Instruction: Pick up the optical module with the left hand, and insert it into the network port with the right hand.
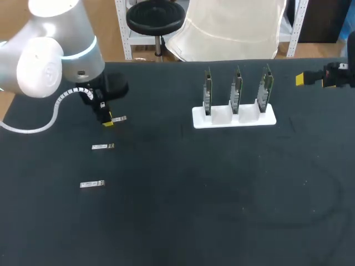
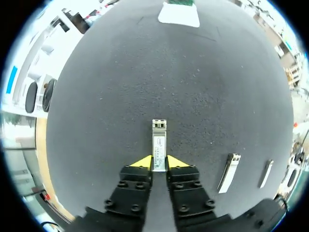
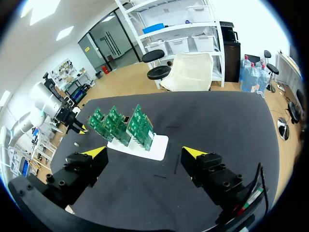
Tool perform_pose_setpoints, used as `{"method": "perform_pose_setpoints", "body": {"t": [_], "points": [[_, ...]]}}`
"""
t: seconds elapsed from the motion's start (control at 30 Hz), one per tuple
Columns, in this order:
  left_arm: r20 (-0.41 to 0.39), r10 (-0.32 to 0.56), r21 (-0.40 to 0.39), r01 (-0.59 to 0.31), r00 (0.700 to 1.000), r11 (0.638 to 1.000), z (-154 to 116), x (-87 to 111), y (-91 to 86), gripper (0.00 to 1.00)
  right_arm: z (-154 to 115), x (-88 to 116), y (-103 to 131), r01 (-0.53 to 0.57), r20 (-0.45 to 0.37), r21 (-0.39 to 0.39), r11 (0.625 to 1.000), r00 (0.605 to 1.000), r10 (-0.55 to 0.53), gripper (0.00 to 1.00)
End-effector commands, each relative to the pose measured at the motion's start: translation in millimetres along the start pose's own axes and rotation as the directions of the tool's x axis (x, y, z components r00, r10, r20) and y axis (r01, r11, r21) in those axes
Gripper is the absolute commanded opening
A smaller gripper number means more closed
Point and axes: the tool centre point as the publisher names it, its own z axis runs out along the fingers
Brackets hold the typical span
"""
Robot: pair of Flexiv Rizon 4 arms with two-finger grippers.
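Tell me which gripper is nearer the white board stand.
Right. The right gripper hangs just past the right end of the stand; the left gripper is well off to its left, fingers shut on an optical module.

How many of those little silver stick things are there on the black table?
3. One silver module is pinched in the left pincer; a second module lies close by on the table; a third module lies just past that.

Head camera high behind; wrist cameras low; board rack [image 1: 233,117] common.
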Motion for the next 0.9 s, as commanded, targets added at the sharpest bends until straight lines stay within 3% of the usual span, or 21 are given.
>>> {"method": "perform_pose_setpoints", "body": {"t": [0.03, 0.2, 0.33, 0.4, 0.43, 0.53, 0.57, 0.67, 0.7, 0.9], "points": [[0.033, -0.054, 0.007, 0.054, 0.998, 0.999, -3.6, 2.2, 6.3, 0.00, -0.1, 0.3, 1.2, -0.001, 0.001, 0.006, 1.000, 1.000, 0.001, 1.00], [0.128, -0.176, 0.019, 0.175, 0.976, 0.984, -19.3, 0.3, 11.5, 0.00, -0.1, 0.3, 1.2, -0.001, 0.001, 0.006, 1.000, 1.000, 0.001, 1.00], [0.236, -0.262, 0.017, 0.265, 0.936, 0.964, -41.6, -3.9, 16.3, 0.00, -0.1, 0.3, 1.2, -0.001, 0.001, 0.006, 1.000, 1.000, 0.001, 1.00], [0.304, -0.318, 0.033, 0.323, 0.898, 0.946, -56.3, -7.0, 19.5, 0.00, -0.1, 0.3, 1.2, -0.001, 0.001, 0.006, 1.000, 1.000, 0.001, 1.00], [0.355, -0.356, 0.046, 0.364, 0.864, 0.930, -68.4, -9.8, 21.5, 0.00, -0.1, 0.3, 1.2, -0.001, 0.001, 0.006, 1.000, 1.000, 0.001, 1.00], [0.442, -0.397, 0.067, 0.412, 0.804, 0.909, -92.0, -16.8, 23.7, 0.00, -0.1, 0.3, 1.2, -0.001, 0.001, 0.006, 1.000, 1.000, 0.001, 1.00], [0.487, -0.409, 0.079, 0.428, 0.772, 0.901, -104.1, -21.7, 23.8, 0.00, -0.1, 0.3, 1.2, -0.001, 0.001, 0.006, 1.000, 1.000, 0.001, 1.00], [0.554, -0.410, 0.087, 0.440, 0.724, 0.894, -124.9, -32.5, 22.3, 0.00, -0.1, 0.3, 1.2, -0.001, 0.001, 0.006, 1.000, 1.000, 0.001, 1.00], [0.593, -0.407, 0.103, 0.436, 0.695, 0.894, -135.6, -38.6, 21.2, 0.00, -0.1, 0.3, 1.2, -0.001, 0.001, 0.006, 1.000, 1.000, 0.001, 1.00], [0.738, -0.318, 0.060, 0.412, 0.595, 0.909, -177.8, -65.2, 12.8, 0.00, -0.1, 0.3, 1.2, -0.001, 0.001, 0.006, 1.000, 1.000, 0.001, 1.00]]}}
